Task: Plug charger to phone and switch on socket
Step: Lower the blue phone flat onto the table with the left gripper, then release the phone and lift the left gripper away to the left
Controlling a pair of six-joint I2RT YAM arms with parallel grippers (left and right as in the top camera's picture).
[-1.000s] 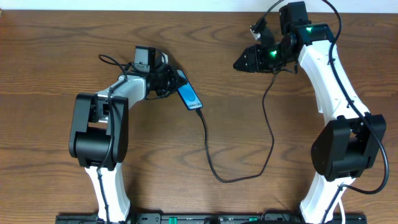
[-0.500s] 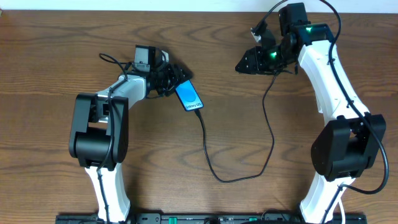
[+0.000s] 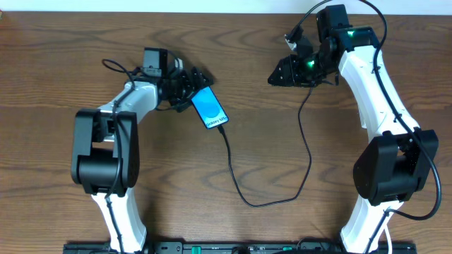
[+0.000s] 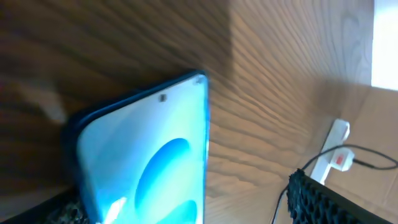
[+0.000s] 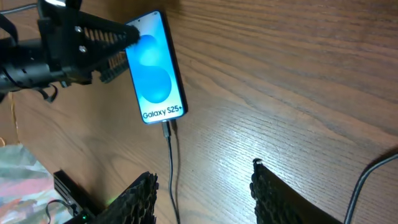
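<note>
The phone (image 3: 210,108) lies flat and screen up on the table, its blue screen lit (image 5: 154,68). My left gripper (image 3: 198,90) is open at the phone's upper end, and that end sits loosely between the wide-apart fingers (image 4: 311,199). The charger (image 3: 236,180) is a thin black cable, and its tip (image 5: 166,128) sits in the phone's lower end. From there it loops down and back up toward the right arm. My right gripper (image 3: 277,73) hovers open over bare wood, nothing between its fingers (image 5: 144,193). The white socket (image 4: 328,151) lies at the far right, mostly hidden under the right arm in the overhead view.
The table is brown wood with a pale wall along its far edge (image 3: 212,5). Both arm bases stand at the near edge. Thick black robot cables (image 3: 113,67) curl beside the left wrist and over the right arm. A crumpled patterned item (image 5: 18,171) shows at the right wrist view's lower left.
The left gripper has opened and drawn back up and to the left. The phone has gone from tilted on its edge to lying flat. The right arm has barely moved.
</note>
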